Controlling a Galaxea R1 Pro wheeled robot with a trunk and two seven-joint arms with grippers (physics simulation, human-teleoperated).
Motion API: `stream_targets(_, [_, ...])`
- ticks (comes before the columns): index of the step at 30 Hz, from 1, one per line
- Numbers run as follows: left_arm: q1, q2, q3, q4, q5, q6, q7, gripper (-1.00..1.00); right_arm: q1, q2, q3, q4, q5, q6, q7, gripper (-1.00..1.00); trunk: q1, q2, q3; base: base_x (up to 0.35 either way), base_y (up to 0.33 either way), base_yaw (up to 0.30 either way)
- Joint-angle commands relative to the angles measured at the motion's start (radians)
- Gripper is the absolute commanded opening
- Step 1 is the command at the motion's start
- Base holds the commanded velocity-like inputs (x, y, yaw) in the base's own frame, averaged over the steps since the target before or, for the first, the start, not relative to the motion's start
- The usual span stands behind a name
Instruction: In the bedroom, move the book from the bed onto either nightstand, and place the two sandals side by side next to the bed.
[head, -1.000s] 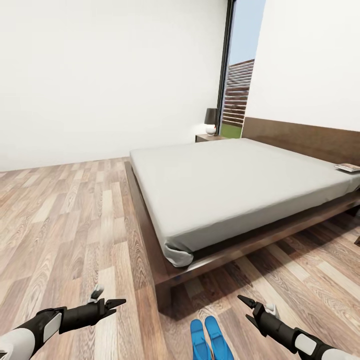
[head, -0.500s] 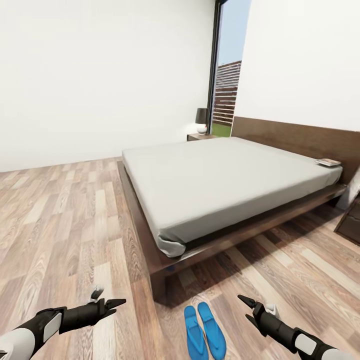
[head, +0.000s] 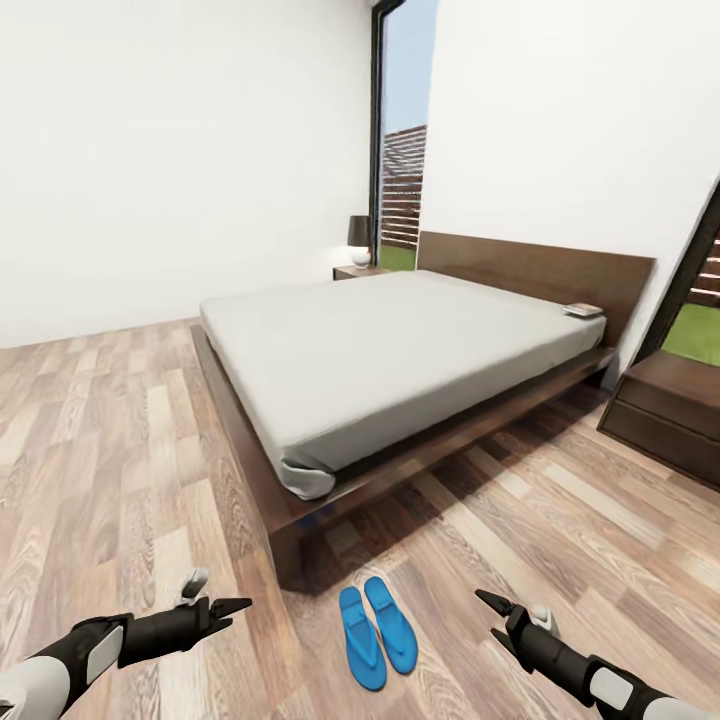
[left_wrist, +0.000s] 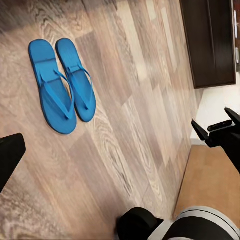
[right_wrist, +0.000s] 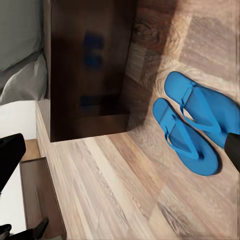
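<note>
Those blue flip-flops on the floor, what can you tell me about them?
The two sandals are bright blue flip-flops with thin blue thong straps, rubbery-looking soles, lying flat and strap-side up on the wood-plank floor. They sit side by side, nearly touching, pointing the same way, just off the foot corner of the bed. Nothing holds them: the left end effector and right end effector hover apart from them on either side, both with their fingers spread.

Head high, faces bed (head: 400, 350); wrists down; all share sandals (head: 376, 620).
</note>
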Motion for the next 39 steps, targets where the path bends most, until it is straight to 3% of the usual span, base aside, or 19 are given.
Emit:
stream_targets(1, [0.000,0.001,0.000,0.000,0.003,0.010,-0.003,1.00,-0.002,0.000,-0.008,0.003,-0.001,0.008,0.002,1.00,0.000,0.000,-0.001,-0.043,0.000,-0.269])
stream_targets(39, [0.000,0.000,0.000,0.000,0.003,0.010,-0.003,1.00,-0.002,0.000,-0.006,0.003,-0.001,0.008,0.004,1.00,0.000,0.000,-0.001,-0.004,0.000,-0.270])
